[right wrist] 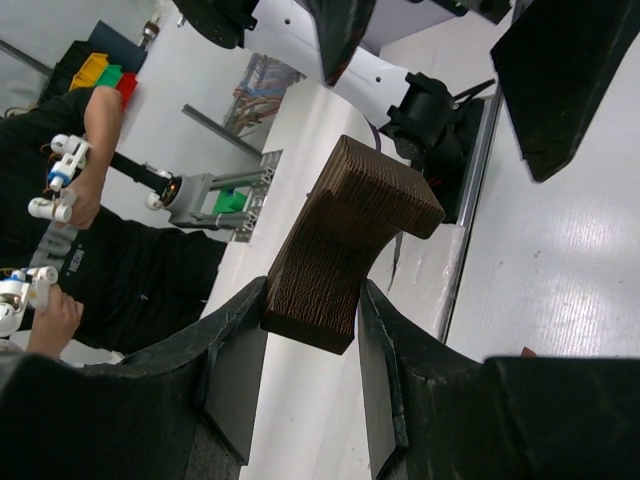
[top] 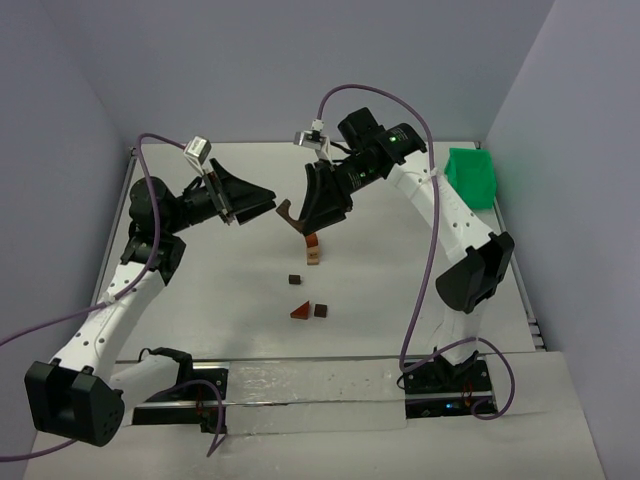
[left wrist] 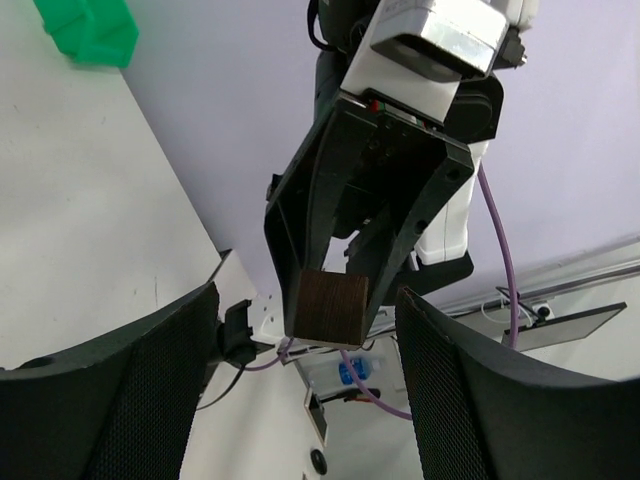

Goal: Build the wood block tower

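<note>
**Now, an arch block (right wrist: 350,240) over the tower (top: 313,250)**

We see the right jaws clamped on the dark arch block, up in the air above the tower at the middle of the desk (top: 200,300). The left jaws stand apart and empty, facing it. Three loose blocks (top: 300,312) lie nearer the bases; a green bin (top: 470,175) sits far right
</note>
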`<move>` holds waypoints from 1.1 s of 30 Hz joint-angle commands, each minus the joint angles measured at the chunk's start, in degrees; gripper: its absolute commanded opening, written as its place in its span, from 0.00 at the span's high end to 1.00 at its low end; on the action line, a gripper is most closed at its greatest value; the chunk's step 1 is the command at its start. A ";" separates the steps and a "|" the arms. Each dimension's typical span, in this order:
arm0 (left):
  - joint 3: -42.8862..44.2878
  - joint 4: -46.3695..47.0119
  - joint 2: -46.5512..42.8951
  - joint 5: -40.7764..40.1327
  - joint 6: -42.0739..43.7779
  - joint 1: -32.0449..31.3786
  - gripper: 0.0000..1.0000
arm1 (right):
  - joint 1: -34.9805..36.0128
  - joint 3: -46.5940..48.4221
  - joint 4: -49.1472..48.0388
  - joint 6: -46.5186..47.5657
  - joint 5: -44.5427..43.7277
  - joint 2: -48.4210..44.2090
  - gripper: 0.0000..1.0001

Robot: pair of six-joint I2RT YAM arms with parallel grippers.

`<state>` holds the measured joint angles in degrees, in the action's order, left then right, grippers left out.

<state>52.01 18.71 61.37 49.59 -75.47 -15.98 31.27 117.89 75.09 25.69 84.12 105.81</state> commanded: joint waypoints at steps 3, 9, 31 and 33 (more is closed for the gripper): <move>4.42 -0.64 0.47 2.05 2.22 -2.37 0.22 | 0.43 1.38 -2.17 -1.33 8.38 0.41 1.00; 3.73 0.32 0.91 3.35 2.01 -3.95 0.25 | 0.56 1.38 -3.02 -2.03 8.10 0.71 1.00; 2.81 2.24 -0.46 4.23 0.98 -3.82 1.00 | 0.65 0.06 -9.62 -11.04 -1.00 0.01 0.56; 2.58 2.29 -1.22 4.36 1.10 -3.30 1.00 | 0.31 0.06 -11.28 -13.29 -5.87 -0.75 0.53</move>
<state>53.78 18.53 62.51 52.24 -74.66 -19.45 31.51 117.73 70.41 18.25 84.86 106.30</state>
